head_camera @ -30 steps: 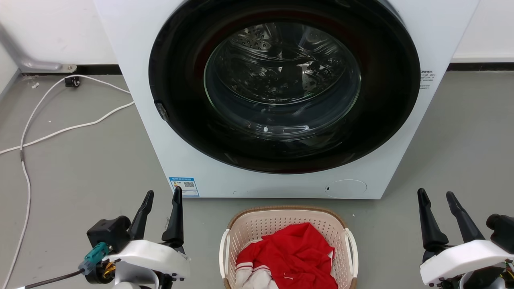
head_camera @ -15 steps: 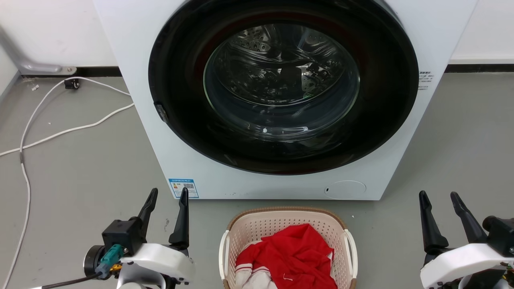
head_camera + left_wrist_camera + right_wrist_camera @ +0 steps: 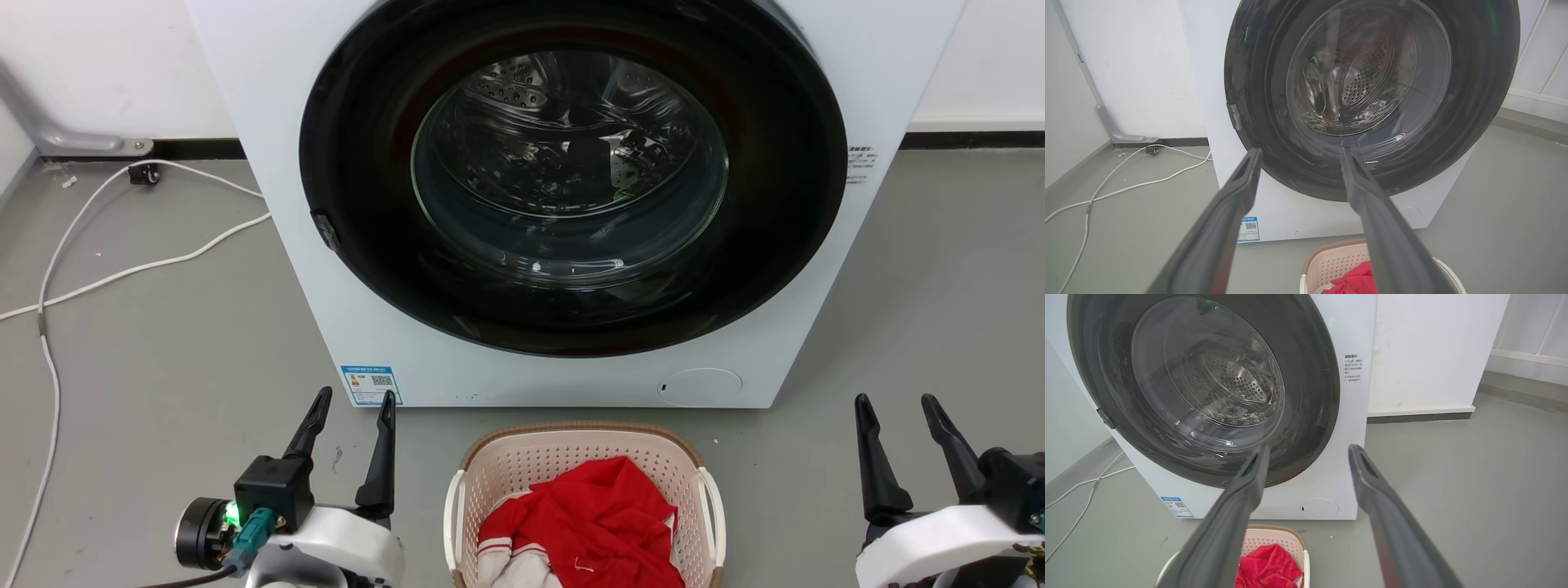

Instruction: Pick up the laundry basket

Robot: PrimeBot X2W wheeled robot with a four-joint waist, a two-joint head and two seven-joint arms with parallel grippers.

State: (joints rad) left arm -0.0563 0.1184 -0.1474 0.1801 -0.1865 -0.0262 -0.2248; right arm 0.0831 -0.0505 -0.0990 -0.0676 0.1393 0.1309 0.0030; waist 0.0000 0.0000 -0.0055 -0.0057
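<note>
Now we see the cream perforated plastic laundry basket with a brown woven-look rim (image 3: 531, 461) standing on the grey floor (image 3: 163, 367) just before the white front-loading washing machine (image 3: 408, 343), a red garment (image 3: 604, 506) inside. Our left gripper (image 3: 357, 394) and right gripper (image 3: 894, 398) hover either side, clear of it, fingers spread apart.

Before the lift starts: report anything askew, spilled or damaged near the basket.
Nothing spilled or damaged. The laundry basket stands upright before the washing machine, red garment heaped inside. Only a white cable trails loose on the floor, well to its left.
</note>
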